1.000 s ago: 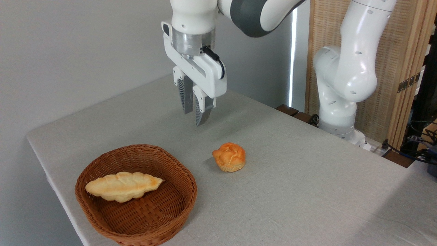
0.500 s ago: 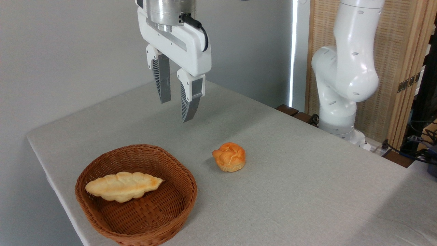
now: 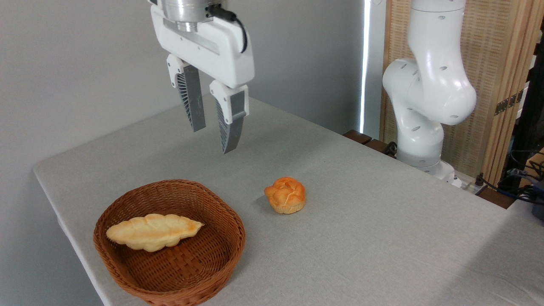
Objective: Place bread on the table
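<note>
Our gripper (image 3: 211, 138) hangs up in the air, jaws wide apart, holding nothing. Below and right of it we've got the bread (image 3: 285, 195) sitting on the grey table (image 3: 382, 221), just beside the wicker basket (image 3: 212, 259) with the pale braided loaf (image 3: 153, 231) inside.

An orange-golden bread (image 3: 285, 195) with a knotted, lobed top sits on the light grey, cloth-textured table (image 3: 382, 238); a pale yellow braided loaf (image 3: 153, 231), toasted brown at its edges, lies in a reddish-brown woven wicker basket (image 3: 221, 259). The gripper (image 3: 212, 138) is glossy white with ribbed grey jaws; the wall (image 3: 76, 63) behind is plain grey.
</note>
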